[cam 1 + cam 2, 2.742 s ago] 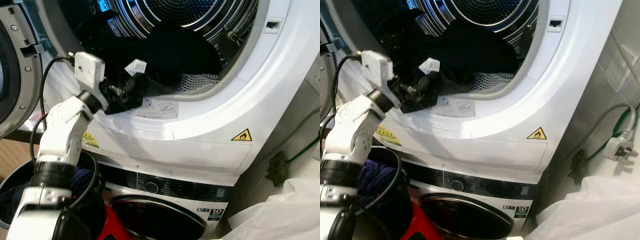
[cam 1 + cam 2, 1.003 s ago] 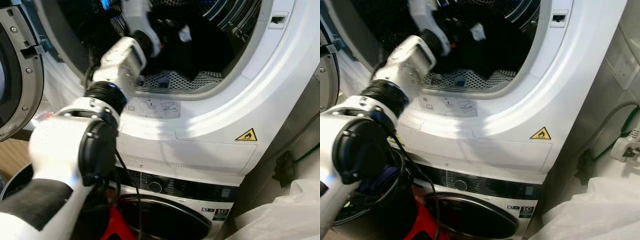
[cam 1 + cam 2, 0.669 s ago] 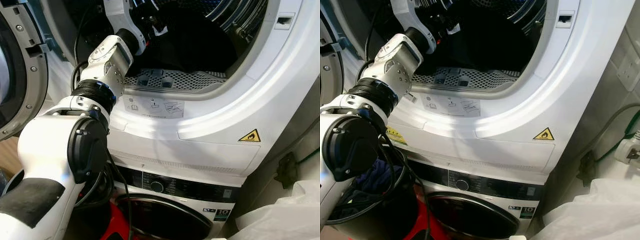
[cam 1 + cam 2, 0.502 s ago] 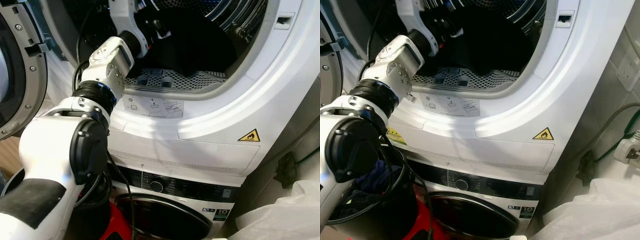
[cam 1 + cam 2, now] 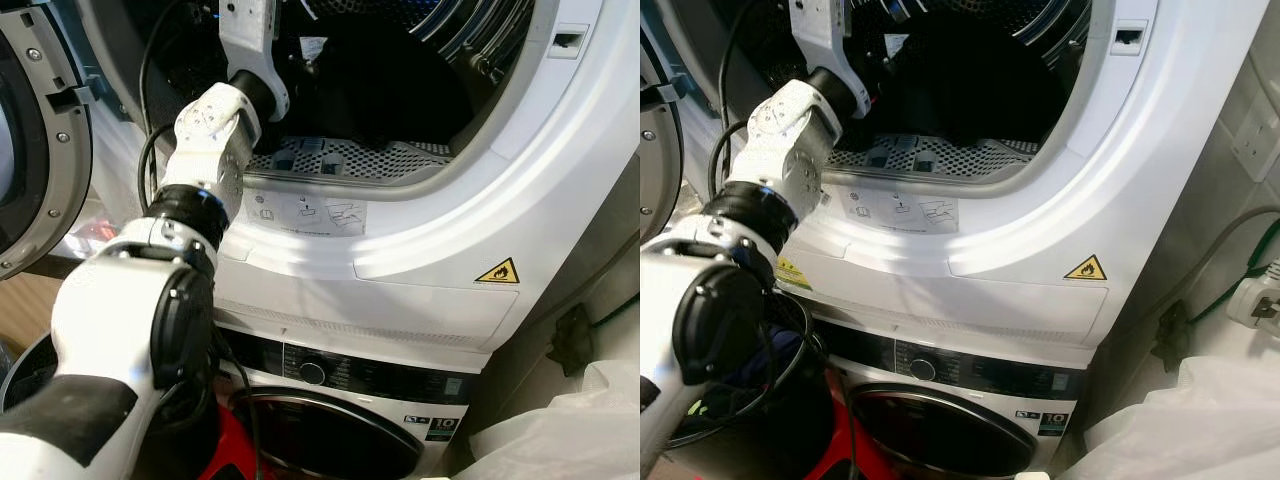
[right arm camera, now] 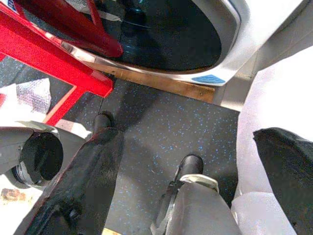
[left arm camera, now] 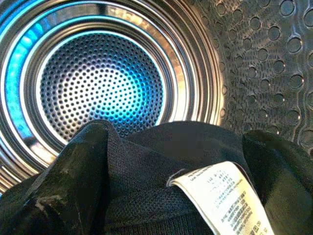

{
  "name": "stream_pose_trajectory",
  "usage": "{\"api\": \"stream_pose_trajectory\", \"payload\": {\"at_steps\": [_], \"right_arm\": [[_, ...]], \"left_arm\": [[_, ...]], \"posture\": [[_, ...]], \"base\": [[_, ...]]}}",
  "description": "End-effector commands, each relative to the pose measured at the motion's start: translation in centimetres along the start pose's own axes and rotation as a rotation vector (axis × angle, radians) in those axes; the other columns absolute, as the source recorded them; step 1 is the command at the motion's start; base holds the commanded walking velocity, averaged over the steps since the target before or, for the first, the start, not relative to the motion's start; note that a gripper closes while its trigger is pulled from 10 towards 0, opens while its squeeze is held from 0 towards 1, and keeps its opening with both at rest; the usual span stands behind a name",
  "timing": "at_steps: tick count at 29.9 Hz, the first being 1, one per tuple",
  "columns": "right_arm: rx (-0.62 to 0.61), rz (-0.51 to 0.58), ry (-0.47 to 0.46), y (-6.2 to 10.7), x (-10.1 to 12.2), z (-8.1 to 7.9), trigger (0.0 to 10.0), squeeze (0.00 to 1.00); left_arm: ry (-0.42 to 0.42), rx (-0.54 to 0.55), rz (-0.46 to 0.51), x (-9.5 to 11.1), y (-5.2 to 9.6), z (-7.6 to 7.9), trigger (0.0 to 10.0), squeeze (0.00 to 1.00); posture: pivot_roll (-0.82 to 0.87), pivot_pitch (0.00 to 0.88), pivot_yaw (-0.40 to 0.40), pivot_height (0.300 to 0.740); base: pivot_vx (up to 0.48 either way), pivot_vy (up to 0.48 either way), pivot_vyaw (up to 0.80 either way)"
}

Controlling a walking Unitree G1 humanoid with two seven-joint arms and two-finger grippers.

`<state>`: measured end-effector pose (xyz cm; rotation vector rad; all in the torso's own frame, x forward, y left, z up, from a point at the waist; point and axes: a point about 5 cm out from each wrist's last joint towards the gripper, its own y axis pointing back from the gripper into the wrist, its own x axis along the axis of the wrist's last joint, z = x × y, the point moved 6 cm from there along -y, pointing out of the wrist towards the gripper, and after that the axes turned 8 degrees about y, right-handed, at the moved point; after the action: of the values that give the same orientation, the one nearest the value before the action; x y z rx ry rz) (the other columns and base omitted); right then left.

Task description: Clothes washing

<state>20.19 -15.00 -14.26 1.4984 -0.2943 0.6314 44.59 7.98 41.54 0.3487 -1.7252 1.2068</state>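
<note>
Left wrist view: left gripper point(image 7: 166, 196) deep in the drum point(image 7: 100, 83), both fingers point(image 7: 73, 181) apart with dark garment point(image 7: 161, 152) and its white label point(image 7: 230, 196) bunched between them. Whether it grips the cloth, cannot tell. Arm reaches over the door sill point(image 5: 330, 215), probably so the load drops well inside. Right gripper point(image 6: 181, 186) hangs spread and empty above the floor.

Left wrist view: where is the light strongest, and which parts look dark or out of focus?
Left wrist view: blue-white glow brightest on the perforated drum back; the left gripper's fingers near the lens are dark and soft; the white care label is lit, print barely legible. Left eye view: the drum interior is mostly in shadow.
</note>
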Motion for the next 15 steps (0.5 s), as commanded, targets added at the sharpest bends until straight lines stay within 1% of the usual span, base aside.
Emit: {"api": "stream_pose_trajectory", "payload": {"at_steps": [1, 3, 4, 6, 8, 10, 11, 12, 13, 14, 15], "right_arm": [[0.009, -0.007, 0.008, 0.0, -0.2, -0.3, 10.0, 0.00], [0.010, -0.009, 0.009, 0.0, -0.3, -0.4, 10.0, 0.00], [0.012, -0.009, 0.011, 0.0, -0.3, -0.4, 10.0, 0.00], [0.014, -0.008, 0.011, 0.0, -0.3, -0.5, 10.0, 0.00], [0.018, -0.009, 0.013, 0.0, -0.3, -0.6, 10.0, 0.00], [0.018, -0.009, 0.013, 0.0, -0.3, -0.6, 10.0, 0.00], [0.018, -0.008, 0.007, 0.0, -0.3, -0.7, 10.0, 0.00], [0.017, -0.007, 0.006, 0.0, -0.3, -0.7, 10.0, 0.00], [0.018, -0.007, 0.005, 0.0, -0.3, -0.7, 10.0, 0.00], [0.018, -0.007, 0.004, 0.0, -0.3, -0.7, 10.0, 0.00], [0.018, -0.008, 0.003, 0.0, -0.4, -0.8, 10.0, 0.00]], "left_arm": [[0.014, -0.049, 0.045, 0.9, 0.2, 0.8, 10.0, 0.00], [0.025, -0.094, 0.050, 0.6, 0.6, 1.7, 10.0, 0.00], [0.043, -0.130, 0.044, 0.1, 1.2, 2.5, 10.0, 0.00], [0.047, -0.184, 0.052, -0.2, 1.9, 3.6, 10.0, 0.00], [0.004, -0.241, 0.066, -0.2, 2.7, 4.7, 10.0, 0.00], [0.013, -0.275, 0.070, 0.0, 3.1, 5.3, 10.0, 0.00], [-0.020, -0.291, 0.083, 0.5, 3.6, 5.6, 10.0, 0.00], [-0.032, -0.291, 0.084, 0.7, 3.7, 5.6, 10.0, 0.00], [-0.025, -0.297, 0.090, 0.9, 3.9, 5.8, 10.0, 0.00], [-0.001, -0.299, 0.102, 1.5, 4.3, 6.0, 10.0, 0.00], [-0.004, -0.316, 0.108, 1.9, 4.9, 6.5, 10.0, 0.00]], "posture": [[0.00, 0.000, 0.081, 0.740], [0.01, 0.000, 0.081, 0.740], [0.01, 0.000, 0.082, 0.740], [0.01, 0.000, 0.082, 0.740], [0.01, 0.000, 0.084, 0.740], [0.01, 0.000, 0.087, 0.740], [0.01, 0.000, 0.091, 0.740], [0.01, 0.000, 0.091, 0.740], [0.01, 0.000, 0.092, 0.740], [0.02, 0.000, 0.093, 0.740], [0.02, 0.000, 0.093, 0.740]], "base": [[0.000, 0.000, 0.00], [0.000, 0.000, 0.00], [0.000, 0.000, 0.00], [0.000, 0.000, 0.00], [0.000, 0.000, 0.00], [0.000, 0.000, 0.00], [0.000, 0.000, 0.00], [0.000, 0.000, 0.00], [0.000, 0.000, 0.00], [0.000, 0.000, 0.00], [0.000, 0.000, 0.00]]}}
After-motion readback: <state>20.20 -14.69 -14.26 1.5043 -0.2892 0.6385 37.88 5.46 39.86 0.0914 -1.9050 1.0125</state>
